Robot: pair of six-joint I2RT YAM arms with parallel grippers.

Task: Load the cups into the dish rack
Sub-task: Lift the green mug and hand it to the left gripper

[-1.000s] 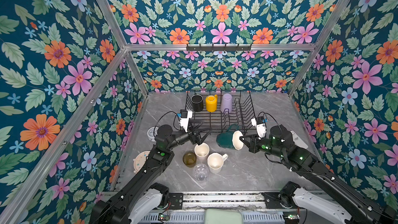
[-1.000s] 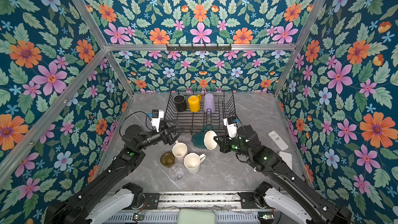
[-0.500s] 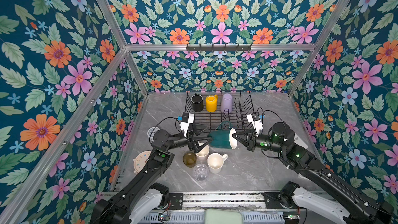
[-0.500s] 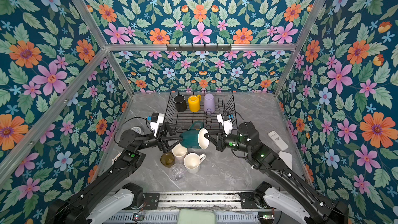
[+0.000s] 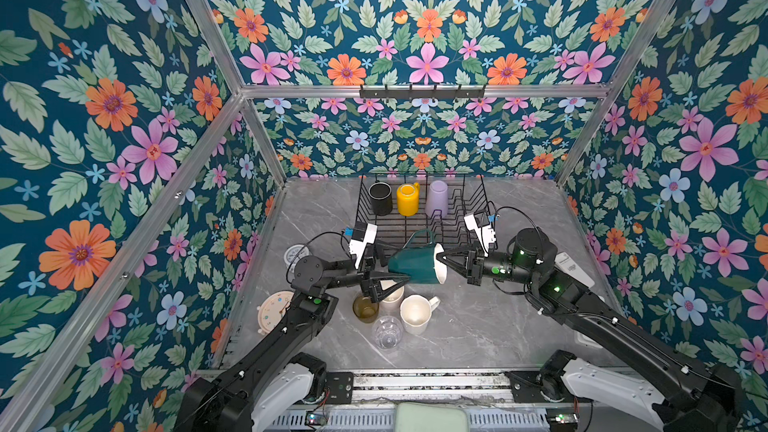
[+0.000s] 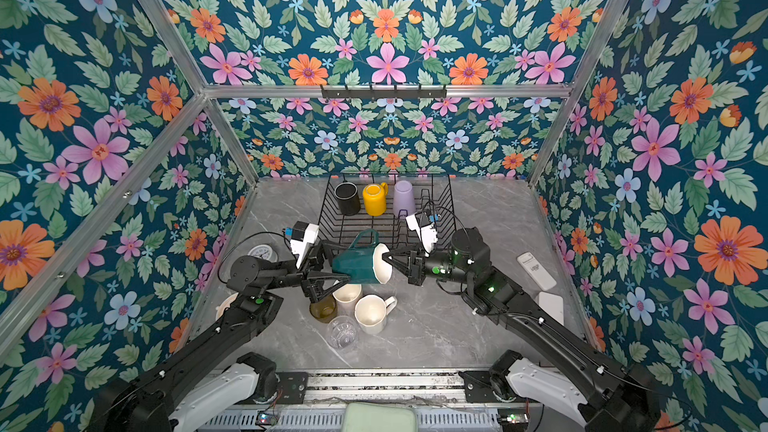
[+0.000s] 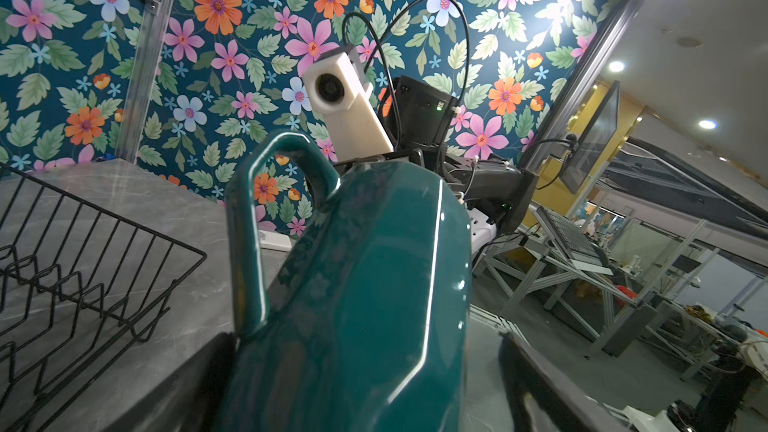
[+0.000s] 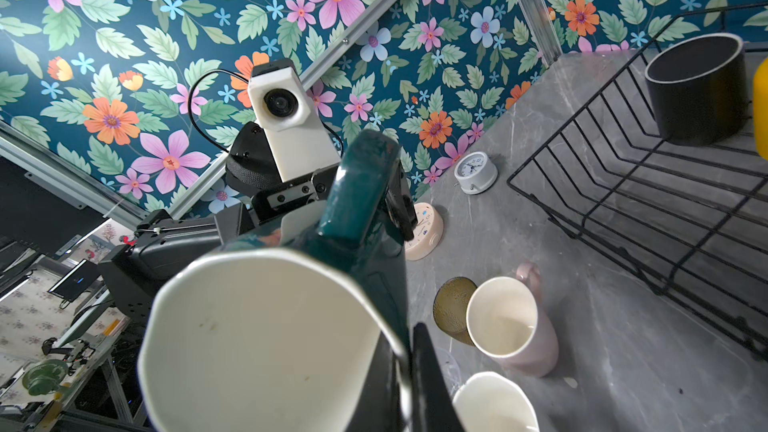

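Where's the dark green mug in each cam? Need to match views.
Top view: dark green mug at centre, sideways, by the dish rack's front edge.
Top view: mug just left of centre.
Left wrist: mug fills the foreground, base toward the lens.
Right wrist: mug in the foreground, white mouth toward the lens.
Landmark: the dish rack, in all four.

No text, label or number is legible.

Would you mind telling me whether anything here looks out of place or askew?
The green mug hangs sideways in mid-air above the table, pinched at its rim by the right end effector, its base inside the open left end effector.
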